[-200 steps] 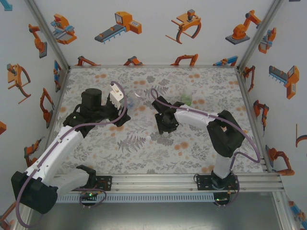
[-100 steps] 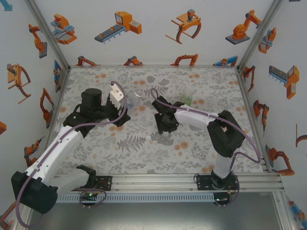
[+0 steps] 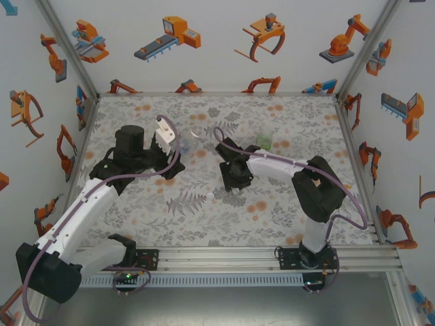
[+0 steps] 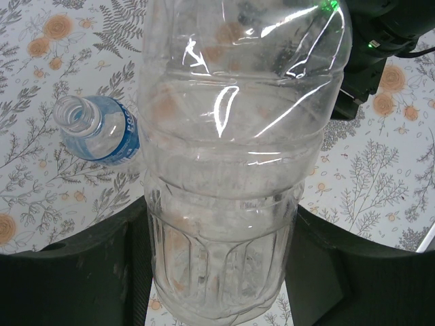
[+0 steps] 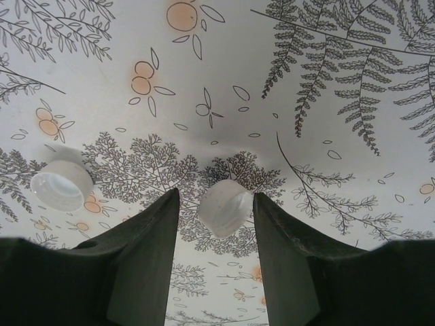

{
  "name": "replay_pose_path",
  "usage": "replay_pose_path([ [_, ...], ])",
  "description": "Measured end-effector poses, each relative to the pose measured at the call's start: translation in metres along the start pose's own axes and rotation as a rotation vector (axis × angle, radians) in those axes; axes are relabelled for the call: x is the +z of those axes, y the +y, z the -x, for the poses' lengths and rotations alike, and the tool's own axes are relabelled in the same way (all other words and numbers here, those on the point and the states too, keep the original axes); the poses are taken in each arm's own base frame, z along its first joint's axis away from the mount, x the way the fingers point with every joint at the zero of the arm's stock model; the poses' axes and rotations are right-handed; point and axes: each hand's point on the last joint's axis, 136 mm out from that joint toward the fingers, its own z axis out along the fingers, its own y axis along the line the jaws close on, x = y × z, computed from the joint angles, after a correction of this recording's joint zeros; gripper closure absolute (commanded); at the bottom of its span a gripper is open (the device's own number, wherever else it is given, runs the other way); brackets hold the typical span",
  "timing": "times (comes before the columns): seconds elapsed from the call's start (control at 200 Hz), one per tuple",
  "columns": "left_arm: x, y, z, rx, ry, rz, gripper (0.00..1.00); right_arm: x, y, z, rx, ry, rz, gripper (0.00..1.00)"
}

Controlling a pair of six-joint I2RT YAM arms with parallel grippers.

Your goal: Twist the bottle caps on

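Left gripper (image 4: pixel 219 272) is clamped on a big colourless ribbed clear plastic bottle (image 4: pixel 238 136) over the floral-print table (image 4: pixel 380 176). A smaller blue-labelled clear bottle (image 4: pixel 102 125) rests uncapped on the table, and a green-tinted bottle (image 3: pixel 264 140) stands toward the far side. Right gripper (image 5: pixel 217 198) has its jaws narrowly parted, straddling a small whitish round screw cap (image 5: pixel 225 209) on the table with a gap at one finger; a second whitish cap (image 5: pixel 61 185) lies hollow side up nearby.
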Motion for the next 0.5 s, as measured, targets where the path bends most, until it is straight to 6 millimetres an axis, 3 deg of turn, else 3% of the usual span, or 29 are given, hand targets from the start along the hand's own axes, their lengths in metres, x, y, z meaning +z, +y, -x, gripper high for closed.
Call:
replay_pose_path([
  [0.14,0.0,0.0,0.0,0.0,0.0,0.0,0.97,0.003,-0.001,-0.002,0.0,0.007,-0.003,0.63],
  [0.325,0.0,0.0,0.0,0.0,0.0,0.0,0.97,0.006,0.002,-0.002,0.009,0.002,0.018,0.83],
  [0.496,0.002,-0.001,-0.001,-0.004,0.002,-0.01,0.97,0.005,0.011,-0.001,0.064,-0.019,0.13,0.85],
])
